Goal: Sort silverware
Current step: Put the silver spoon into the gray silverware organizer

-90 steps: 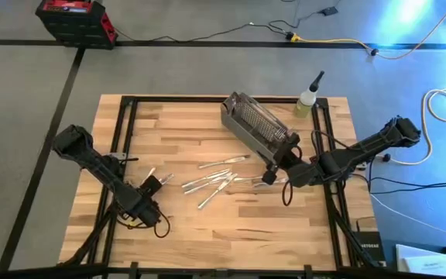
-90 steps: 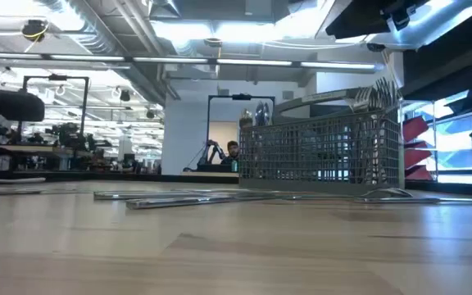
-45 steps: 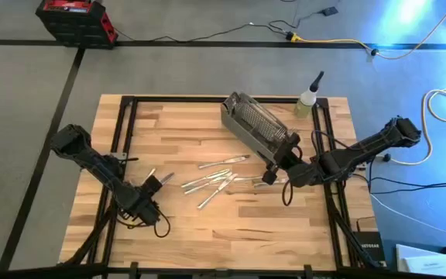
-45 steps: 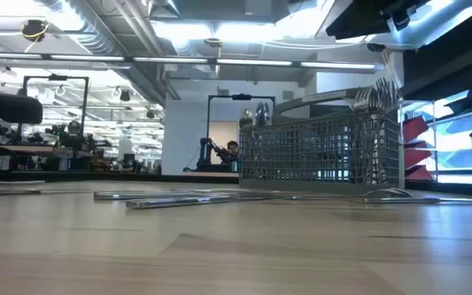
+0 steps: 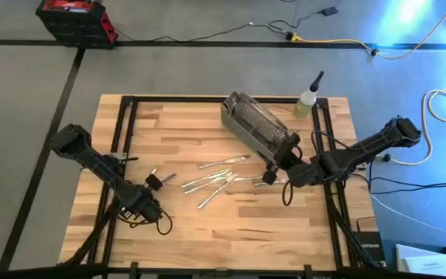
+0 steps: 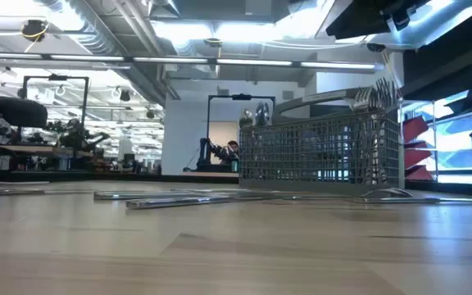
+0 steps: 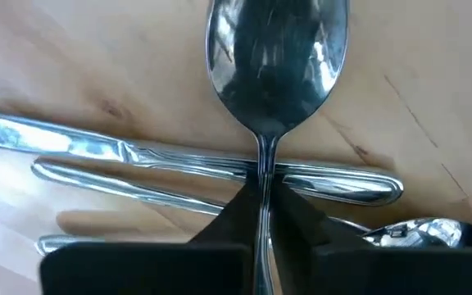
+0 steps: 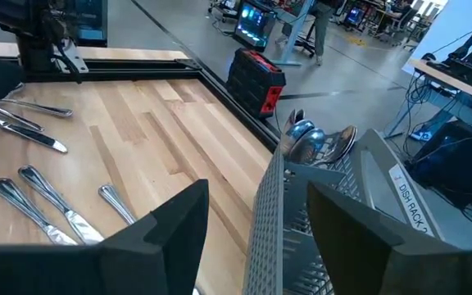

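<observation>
While the right arm waits at the basket's near end, the left one grips cutlery.
Left gripper (image 5: 155, 181): clenched on a spoon (image 7: 273, 70) by its handle, bowl pointing forward, above the table (image 5: 207, 225).
Right gripper (image 5: 273, 172): fingers spread apart, straddling the mesh basket (image 5: 255, 125) wall.
Loose silverware (image 5: 215, 180): scattered mid-table, between both grippers.
Sorted silverware: spoon bowls (image 8: 314, 141) upright in the basket's far compartment.
Squeeze bottle (image 5: 308, 99): beside the basket, at the table's far edge.

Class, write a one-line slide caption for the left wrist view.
Left gripper shut on the handle of a shiny silver metal spoon, above table knives lying on the pale wooden table.
</observation>
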Robot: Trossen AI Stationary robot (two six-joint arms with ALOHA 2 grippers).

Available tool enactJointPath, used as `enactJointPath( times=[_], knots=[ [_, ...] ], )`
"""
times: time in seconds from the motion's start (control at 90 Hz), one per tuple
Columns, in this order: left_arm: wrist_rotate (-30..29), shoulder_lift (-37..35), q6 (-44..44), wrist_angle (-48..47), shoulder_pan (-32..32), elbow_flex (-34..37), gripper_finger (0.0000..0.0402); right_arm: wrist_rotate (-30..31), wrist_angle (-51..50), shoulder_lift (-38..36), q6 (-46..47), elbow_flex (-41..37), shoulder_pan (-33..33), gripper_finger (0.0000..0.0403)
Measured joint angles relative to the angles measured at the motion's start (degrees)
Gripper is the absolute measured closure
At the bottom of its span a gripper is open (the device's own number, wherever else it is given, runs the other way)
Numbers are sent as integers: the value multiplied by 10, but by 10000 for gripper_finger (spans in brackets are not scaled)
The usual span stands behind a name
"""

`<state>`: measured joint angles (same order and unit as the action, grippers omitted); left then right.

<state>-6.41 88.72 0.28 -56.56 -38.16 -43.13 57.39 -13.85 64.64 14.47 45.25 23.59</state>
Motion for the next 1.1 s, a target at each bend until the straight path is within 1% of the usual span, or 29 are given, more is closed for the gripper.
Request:
enactJointPath(
  times=[0.056, 0.2, 0.311, 0.411, 0.489, 0.544, 0.644, 0.711, 0.833, 0.933, 1.033, 1.1],
  knots=[
    [-13, 0, -24, 4, 6, -6, 397, 0, 2, 0, 0, 0, 0, 213],
    [-76, 1, -86, 17, 19, -29, 400, 0, 12, -2, 0, 0, 0, 213],
    [-125, 1, -91, 14, 28, -51, 401, -2, 24, -11, -1, 0, 0, 213],
    [-179, 0, -94, 20, 43, -72, 401, -24, 35, -27, -12, 0, 1, 213],
    [-226, 0, -101, 40, 61, -87, 401, -46, 50, -44, -13, 0, 12, 213],
    [-255, 0, -89, 66, 77, -95, 401, -58, 66, -59, -13, 0, 24, 213],
    [-295, -2, -39, 146, 114, -99, 401, -77, 75, -91, -17, 0, 56, 213],
    [-315, -2, 1, 220, 149, -99, 401, -80, 75, -107, -26, 0, 80, 213],
    [-319, -2, 95, 366, 215, -99, 402, -81, 75, -119, -28, 0, 118, 213],
    [-319, -8, 155, 490, 268, -99, 401, -80, 66, -119, -30, 0, 141, 213],
    [-302, -25, 193, 600, 322, -99, 401, -75, 56, -111, -30, 0, 149, 213],
    [-282, -37, 198, 676, 358, -99, 401, -74, 60, -104, -30, 0, 151, 213]
  ],
)
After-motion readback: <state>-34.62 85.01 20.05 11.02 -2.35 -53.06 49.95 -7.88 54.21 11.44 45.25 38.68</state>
